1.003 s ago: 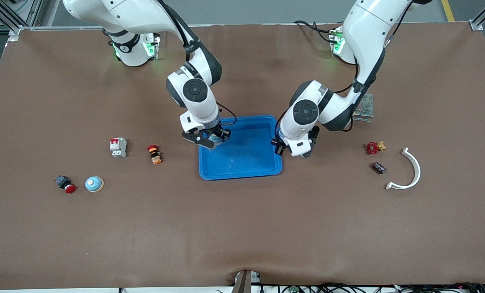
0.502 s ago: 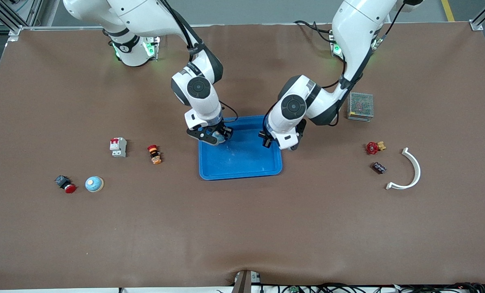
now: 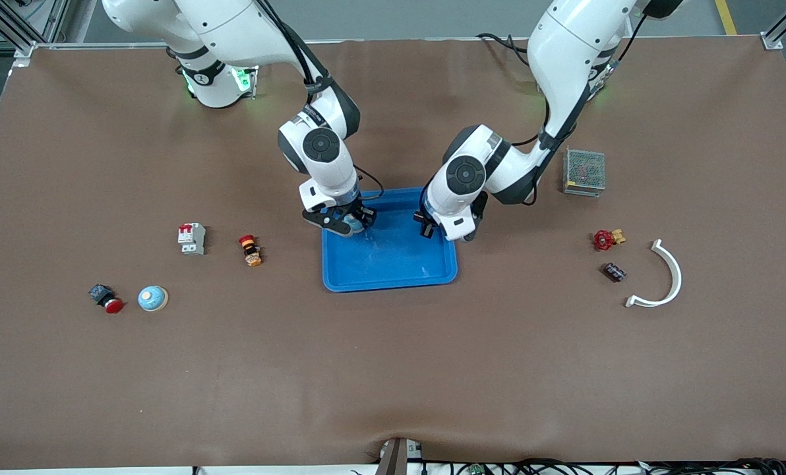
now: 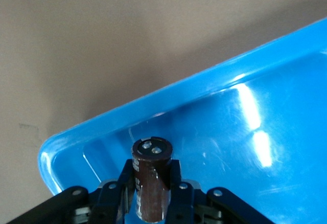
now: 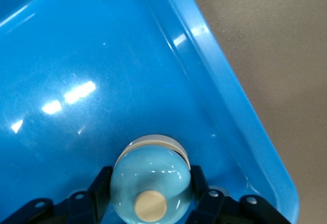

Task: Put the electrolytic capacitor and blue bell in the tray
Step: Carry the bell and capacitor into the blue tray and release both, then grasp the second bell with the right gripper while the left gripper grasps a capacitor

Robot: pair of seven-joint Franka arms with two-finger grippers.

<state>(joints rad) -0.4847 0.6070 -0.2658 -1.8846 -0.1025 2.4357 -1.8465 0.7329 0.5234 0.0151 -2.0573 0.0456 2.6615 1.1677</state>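
Observation:
The bright blue tray (image 3: 393, 270) lies mid-table. My right gripper (image 3: 345, 224) is shut on a light blue bell (image 3: 353, 225) and holds it low over the tray's corner toward the right arm's end. In the right wrist view the bell (image 5: 150, 175) sits between the fingers (image 5: 99, 183) above the tray floor (image 5: 102, 55). My left gripper (image 3: 446, 234) is shut on a dark brown electrolytic capacitor (image 4: 152, 183) over the tray's corner toward the left arm's end, just inside the rim (image 4: 168, 101).
On the table toward the right arm's end lie a breaker (image 3: 192, 238), an orange button (image 3: 250, 250), a red pushbutton (image 3: 106, 298) and a second blue bell (image 3: 152, 298). Toward the left arm's end are a mesh box (image 3: 584, 171), a red valve (image 3: 605, 239), another capacitor (image 3: 614, 272) and a white curved piece (image 3: 663, 277).
My left gripper has moved with the capacitor from outside the tray's rim to over the tray's corner. My right gripper moved lower over the tray with the bell.

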